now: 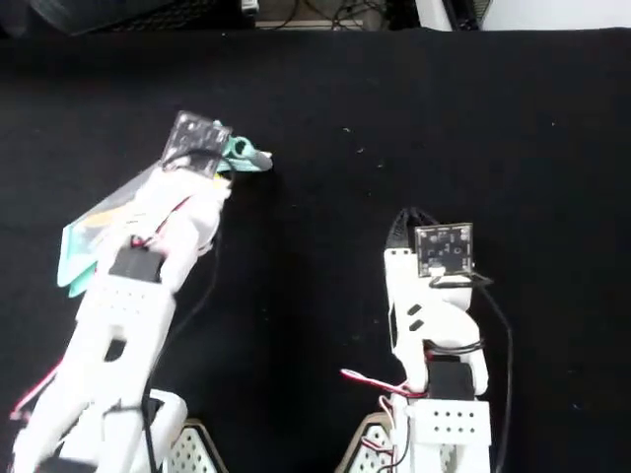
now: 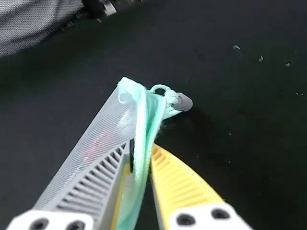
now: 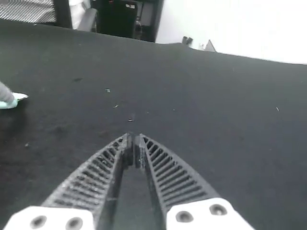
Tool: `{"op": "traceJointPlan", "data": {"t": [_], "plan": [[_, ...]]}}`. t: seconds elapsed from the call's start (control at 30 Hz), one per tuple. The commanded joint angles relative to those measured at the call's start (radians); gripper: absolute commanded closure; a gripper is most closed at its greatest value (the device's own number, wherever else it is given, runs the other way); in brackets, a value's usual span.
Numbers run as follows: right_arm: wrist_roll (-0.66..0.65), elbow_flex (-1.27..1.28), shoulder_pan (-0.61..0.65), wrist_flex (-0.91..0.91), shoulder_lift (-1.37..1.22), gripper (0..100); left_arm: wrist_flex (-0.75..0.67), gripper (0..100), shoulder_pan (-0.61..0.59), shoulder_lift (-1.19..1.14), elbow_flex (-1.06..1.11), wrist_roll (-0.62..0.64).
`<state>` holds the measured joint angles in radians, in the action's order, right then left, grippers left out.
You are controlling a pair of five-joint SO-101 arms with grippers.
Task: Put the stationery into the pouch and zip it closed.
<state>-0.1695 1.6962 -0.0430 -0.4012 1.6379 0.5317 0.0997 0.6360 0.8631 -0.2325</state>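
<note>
The pouch (image 1: 81, 244) has mint-green trim and is held up over the left of the black table, partly under my left arm. My left gripper (image 2: 139, 120) is shut on the pouch's mint edge (image 2: 142, 125), pinched between a grey finger (image 2: 98, 153) and a yellow finger (image 2: 177, 184). The mint zipper cord (image 2: 166, 98) with its grey end (image 2: 184, 101) sticks out just past the fingertips, and it shows as a mint loop (image 1: 246, 156) from above. My right gripper (image 3: 133, 143) is shut on nothing, low over bare cloth right of centre. The mint zipper end (image 3: 9, 99) lies off to its side.
Black cloth (image 1: 414, 118) covers the table. Beyond its far edge are cables and dark equipment (image 1: 315, 12). A grey mesh object (image 2: 33, 19) sits past the table near the left arm. The two arm bases (image 1: 296, 443) stand at the near edge.
</note>
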Motion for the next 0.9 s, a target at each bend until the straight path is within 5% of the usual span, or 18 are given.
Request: {"op": "traceJointPlan", "data": {"t": [0.0,0.43,0.67,0.87], "plan": [[0.015,-0.019,-0.018,0.005,0.019,97.0,0.018,97,0.038,-0.137,-0.166,0.037],[0.015,-0.007,-0.018,0.012,0.019,96.9,0.190,97,0.183,-0.456,-0.624,0.035],[0.015,-0.001,-0.020,0.034,0.012,96.9,0.192,75,0.186,-0.457,-0.674,0.043],[0.015,-0.001,-0.020,0.035,0.012,96.9,0.193,77,0.200,-0.457,-0.745,0.078]]}}
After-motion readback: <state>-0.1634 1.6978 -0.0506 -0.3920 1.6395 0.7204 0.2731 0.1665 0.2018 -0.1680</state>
